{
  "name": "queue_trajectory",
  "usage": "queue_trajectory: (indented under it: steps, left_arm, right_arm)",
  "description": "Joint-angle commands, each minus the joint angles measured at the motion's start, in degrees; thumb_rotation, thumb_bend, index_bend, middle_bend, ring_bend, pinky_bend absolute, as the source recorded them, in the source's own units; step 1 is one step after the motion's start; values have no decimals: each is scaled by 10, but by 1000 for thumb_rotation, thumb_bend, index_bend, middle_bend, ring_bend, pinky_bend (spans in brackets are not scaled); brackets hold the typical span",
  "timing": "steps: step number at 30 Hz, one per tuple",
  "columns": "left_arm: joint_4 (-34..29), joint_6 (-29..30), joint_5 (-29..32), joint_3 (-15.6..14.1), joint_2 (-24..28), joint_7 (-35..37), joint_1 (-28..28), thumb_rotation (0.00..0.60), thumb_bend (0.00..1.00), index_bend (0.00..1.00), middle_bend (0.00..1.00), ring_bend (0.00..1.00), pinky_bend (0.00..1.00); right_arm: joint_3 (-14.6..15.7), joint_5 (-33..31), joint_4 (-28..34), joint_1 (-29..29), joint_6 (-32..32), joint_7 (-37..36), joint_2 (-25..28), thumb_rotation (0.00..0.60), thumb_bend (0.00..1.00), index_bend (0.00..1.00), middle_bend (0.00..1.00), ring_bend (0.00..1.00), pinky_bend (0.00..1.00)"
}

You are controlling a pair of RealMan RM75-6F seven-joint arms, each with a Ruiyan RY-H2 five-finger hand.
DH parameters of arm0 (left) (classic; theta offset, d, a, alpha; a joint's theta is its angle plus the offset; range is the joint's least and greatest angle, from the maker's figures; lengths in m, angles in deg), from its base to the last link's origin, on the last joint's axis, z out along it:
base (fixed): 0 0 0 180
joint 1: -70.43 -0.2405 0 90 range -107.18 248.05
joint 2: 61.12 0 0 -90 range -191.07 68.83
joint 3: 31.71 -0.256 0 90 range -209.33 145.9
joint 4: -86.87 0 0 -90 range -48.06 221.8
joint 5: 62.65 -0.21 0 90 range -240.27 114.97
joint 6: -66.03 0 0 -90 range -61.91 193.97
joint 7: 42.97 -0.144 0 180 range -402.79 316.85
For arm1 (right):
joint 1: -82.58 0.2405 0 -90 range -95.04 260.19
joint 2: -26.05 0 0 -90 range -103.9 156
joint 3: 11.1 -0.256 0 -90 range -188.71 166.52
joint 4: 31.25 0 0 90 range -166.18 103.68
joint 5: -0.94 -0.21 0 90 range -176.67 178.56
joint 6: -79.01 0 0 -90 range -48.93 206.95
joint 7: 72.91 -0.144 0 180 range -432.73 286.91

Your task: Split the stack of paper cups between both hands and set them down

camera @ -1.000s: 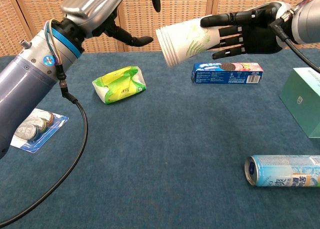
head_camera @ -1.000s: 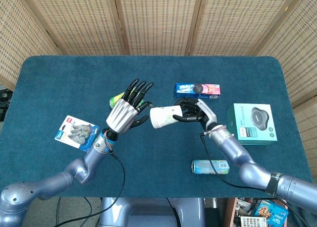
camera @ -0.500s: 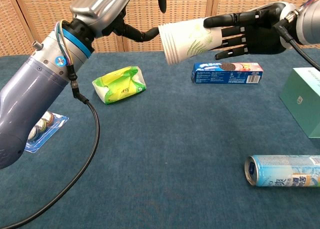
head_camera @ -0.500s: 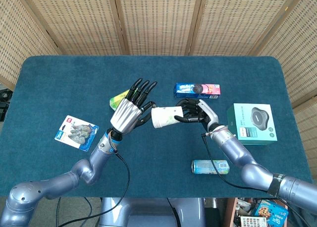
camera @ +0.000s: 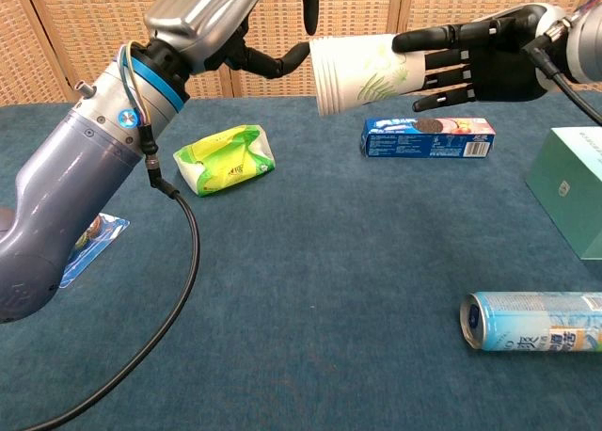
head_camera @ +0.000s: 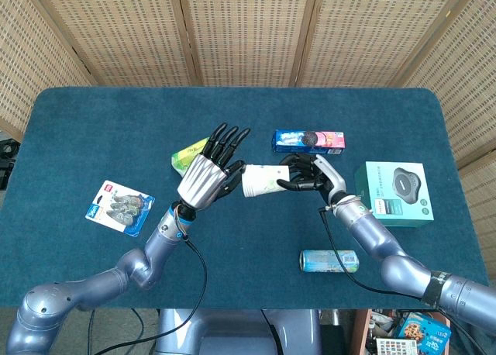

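Head view shows your right hand [head_camera: 308, 174] clasped round the base end of the stack of paper cups [head_camera: 262, 180], held sideways above the table [head_camera: 77, 130] with the rims pointing toward your left. Your left hand [head_camera: 208, 173] sits just beside those rims, fingers spread and holding nothing. In the chest view a dark fingertip [camera: 299, 51] reaches the rim of the stack [camera: 362, 71]; whether it actually touches cannot be confirmed from either angle. On the cloth lie a green packet [camera: 226, 159], a blue biscuit box [camera: 428, 136], a teal carton [head_camera: 395, 193], a drink can [head_camera: 329, 260] on its side, and a blister pack [head_camera: 118, 207].
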Motion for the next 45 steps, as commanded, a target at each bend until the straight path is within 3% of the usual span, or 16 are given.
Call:
queue_trajectory:
  steps: [1, 22, 35, 39, 45]
  left_arm:
    - [1, 1, 1, -1, -1, 0, 1, 600, 407, 564, 0, 0, 0]
    - [-5, 5, 11, -7, 3, -12, 7, 600, 528, 679, 0, 0, 0]
    - [4, 61, 3, -33, 59, 27, -48, 600, 528, 680, 0, 0, 0]
    - [-33, 21, 5, -68, 142, 41, -79, 600, 527, 680, 0, 0, 0]
    - [-214, -125, 42, -108, 303, -18, -89, 600, 528, 680, 0, 0, 0]
  right_arm:
    - [-1, 1, 0, -1, -1, -1, 1, 600, 515, 546, 573, 435, 555]
    - [-11, 15, -3, -16, -11, -16, 15, 600, 516, 546, 573, 435, 555]
    - [-11, 38, -34, -43, -17, -25, 34, 600, 515, 546, 575, 435, 555]
    - [17, 79, -55, -47, 17, 22, 29, 600, 515, 546, 576, 435, 555]
    - [75, 153, -70, -43, 103, 136, 3, 600, 516, 546, 576, 435, 555]
